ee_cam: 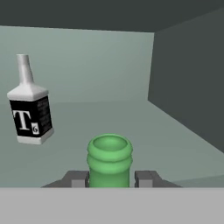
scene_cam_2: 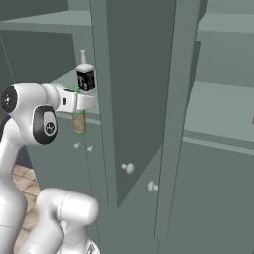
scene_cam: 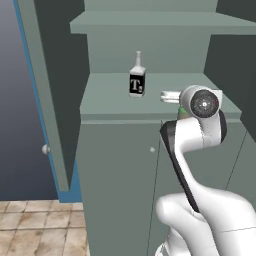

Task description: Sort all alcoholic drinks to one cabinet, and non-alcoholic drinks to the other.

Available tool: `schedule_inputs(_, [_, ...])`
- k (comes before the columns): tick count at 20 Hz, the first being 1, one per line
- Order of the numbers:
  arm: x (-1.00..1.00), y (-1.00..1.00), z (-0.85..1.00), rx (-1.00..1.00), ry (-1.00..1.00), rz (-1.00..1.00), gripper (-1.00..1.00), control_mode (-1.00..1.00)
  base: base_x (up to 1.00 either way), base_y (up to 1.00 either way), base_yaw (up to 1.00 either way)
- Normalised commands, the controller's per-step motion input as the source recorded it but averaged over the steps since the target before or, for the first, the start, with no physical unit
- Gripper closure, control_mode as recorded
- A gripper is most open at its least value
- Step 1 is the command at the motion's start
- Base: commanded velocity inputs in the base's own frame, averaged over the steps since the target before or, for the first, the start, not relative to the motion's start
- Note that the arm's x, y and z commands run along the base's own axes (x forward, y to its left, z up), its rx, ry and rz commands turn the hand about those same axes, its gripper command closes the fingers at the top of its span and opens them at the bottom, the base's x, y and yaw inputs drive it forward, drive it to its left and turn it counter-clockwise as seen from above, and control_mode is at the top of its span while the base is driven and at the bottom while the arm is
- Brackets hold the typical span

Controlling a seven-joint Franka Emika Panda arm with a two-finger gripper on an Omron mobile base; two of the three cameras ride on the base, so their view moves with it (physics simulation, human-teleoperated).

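A square clear bottle with a black label marked "T" [scene_cam: 137, 80] [scene_cam_2: 86, 79] [ee_cam: 29, 113] stands upright on the cabinet shelf [scene_cam: 110, 100], towards the back. My gripper [ee_cam: 111, 178] [scene_cam_2: 82, 102] is shut on the neck of the slim green glass bottle [ee_cam: 109, 159] [scene_cam_2: 79, 121]. This bottle hangs upright at the shelf's front edge, to the right of the black-labelled one and nearer to me. In the left base view my own wrist hides most of the green bottle [scene_cam: 180, 111]. The non-alcoholic drinks are out of view.
The cabinet's left door [scene_cam: 55, 100] stands open. The right door [scene_cam_2: 134, 99] swings out close beside my hand. Another shelf [scene_cam: 150, 22] sits above. Closed lower doors with round knobs [scene_cam_2: 128, 168] lie below the shelf. The cabinet's right inner wall [ee_cam: 188, 83] is near.
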Motion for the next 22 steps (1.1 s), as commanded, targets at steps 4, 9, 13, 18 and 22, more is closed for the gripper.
schedule_inputs(4, [0.0,0.0,0.0,0.0,0.0,0.0,1.0,1.0,0.0,0.0,0.0])
schedule_inputs(9, [0.0,0.0,0.05,0.0,0.0,0.0,1.0,-1.0,0.0,0.0,0.0])
schedule_inputs(13, [0.0,0.0,0.35,-0.02,0.0,0.0,1.0,-1.0,0.0,0.0,0.0])
schedule_inputs(18, [0.09,0.0,0.38,-0.07,0.0,0.0,1.0,-1.0,0.0,0.0,0.0])
schedule_inputs(22, [0.16,0.0,0.27,-0.09,0.0,0.0,1.0,-1.0,0.0,0.0,0.0])
